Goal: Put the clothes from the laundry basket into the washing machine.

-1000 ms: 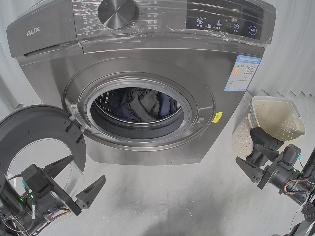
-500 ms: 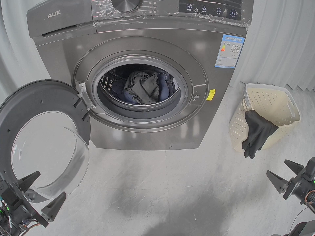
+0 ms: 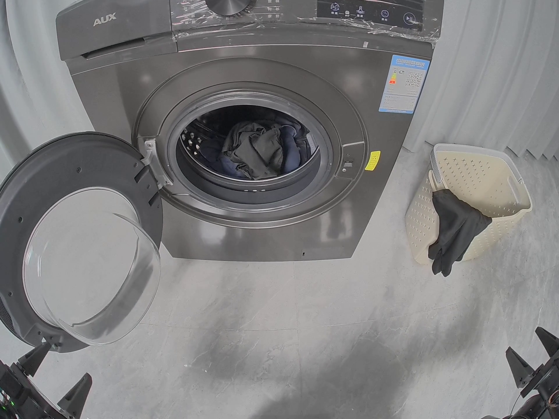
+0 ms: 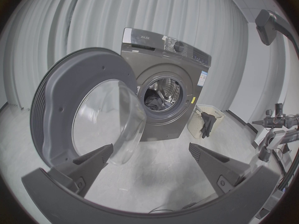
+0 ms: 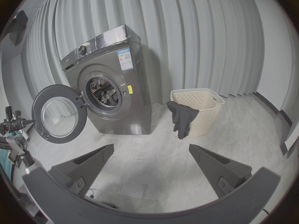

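Hanging over the basket (image 3: 483, 170) rim, one dark garment (image 3: 457, 228) waits, while other clothes (image 3: 256, 149) lie in the washer (image 3: 116, 88), whose door (image 3: 81, 164) stands open. Both the left end effector (image 3: 61, 365) and the right end effector (image 3: 529, 344) are spread and empty, well apart from it. Next, I judge, the right one must reach the basket and pinch that garment. A blue label (image 3: 403, 84) and yellow sticker (image 3: 372, 160) on the washer carry print too small to read

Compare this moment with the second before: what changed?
The head camera backed away from the washing machine. The open right gripper withdrew from the black garment without taking it; the open left gripper drew back too. Unchanged: garment draped over the laundry basket rim, door open, clothes in drum.
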Robot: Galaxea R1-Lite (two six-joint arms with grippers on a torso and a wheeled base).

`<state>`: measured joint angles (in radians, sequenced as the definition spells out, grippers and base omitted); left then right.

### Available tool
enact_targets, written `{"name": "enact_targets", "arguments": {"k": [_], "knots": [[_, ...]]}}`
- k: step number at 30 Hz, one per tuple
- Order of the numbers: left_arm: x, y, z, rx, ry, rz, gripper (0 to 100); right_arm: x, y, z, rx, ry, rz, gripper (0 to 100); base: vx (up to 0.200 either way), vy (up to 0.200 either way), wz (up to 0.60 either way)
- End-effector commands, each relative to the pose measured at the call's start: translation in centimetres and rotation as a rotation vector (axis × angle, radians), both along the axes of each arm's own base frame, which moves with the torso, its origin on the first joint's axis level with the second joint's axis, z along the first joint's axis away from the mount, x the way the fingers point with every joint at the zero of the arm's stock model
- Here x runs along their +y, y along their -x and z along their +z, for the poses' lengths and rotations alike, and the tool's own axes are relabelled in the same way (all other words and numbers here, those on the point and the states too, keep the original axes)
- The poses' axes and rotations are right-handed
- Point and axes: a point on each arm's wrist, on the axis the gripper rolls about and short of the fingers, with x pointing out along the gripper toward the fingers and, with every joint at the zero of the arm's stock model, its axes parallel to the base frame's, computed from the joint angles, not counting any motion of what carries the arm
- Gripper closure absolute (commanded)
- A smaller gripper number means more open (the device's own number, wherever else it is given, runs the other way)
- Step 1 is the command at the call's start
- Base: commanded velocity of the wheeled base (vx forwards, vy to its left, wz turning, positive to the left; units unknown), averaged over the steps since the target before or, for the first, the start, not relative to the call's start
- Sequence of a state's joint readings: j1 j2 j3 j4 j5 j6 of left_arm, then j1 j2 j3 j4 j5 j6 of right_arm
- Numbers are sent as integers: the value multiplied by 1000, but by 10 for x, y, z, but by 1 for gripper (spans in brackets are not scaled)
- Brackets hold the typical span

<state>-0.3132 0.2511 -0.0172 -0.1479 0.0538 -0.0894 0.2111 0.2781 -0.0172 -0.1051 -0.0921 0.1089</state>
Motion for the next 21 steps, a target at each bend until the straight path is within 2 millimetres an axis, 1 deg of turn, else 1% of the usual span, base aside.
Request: {"name": "enact_targets", "arguments": {"k": [1, 5, 8, 11, 12, 13, 14, 15, 21], "knots": [[2, 14, -14, -57, 47, 74, 0, -3, 16, -11, -122, -17, -66, 0, 0, -200, 0], [2, 14, -14, -59, 30, 110, 0, -2, 16, -10, -123, 26, -124, 0, 0, -200, 0], [1, 14, -14, -62, 19, 178, 0, 0, 19, -13, -131, 45, -174, 0, 0, -200, 0], [0, 16, -14, -80, 3, 243, 0, 3, 25, -20, -147, 91, -49, 0, 0, -200, 0], [-1, 18, -15, -108, -6, 249, 0, 3, 25, -19, -146, 97, -47, 0, 0, -200, 0], [-1, 18, -15, -108, -6, 249, 0, 3, 25, -19, -146, 97, -47, 0, 0, 0, 0], [-4, 22, -16, -156, -44, 190, 0, 2, 24, -19, -143, 86, -79, 0, 0, 0, 0], [-4, 21, -15, -154, -59, 184, 0, 2, 24, -19, -142, 78, -92, 0, 0, 0, 0], [-3, 21, -16, -142, -59, 229, 0, 2, 24, -19, -141, 63, -105, 0, 0, 0, 0]]}}
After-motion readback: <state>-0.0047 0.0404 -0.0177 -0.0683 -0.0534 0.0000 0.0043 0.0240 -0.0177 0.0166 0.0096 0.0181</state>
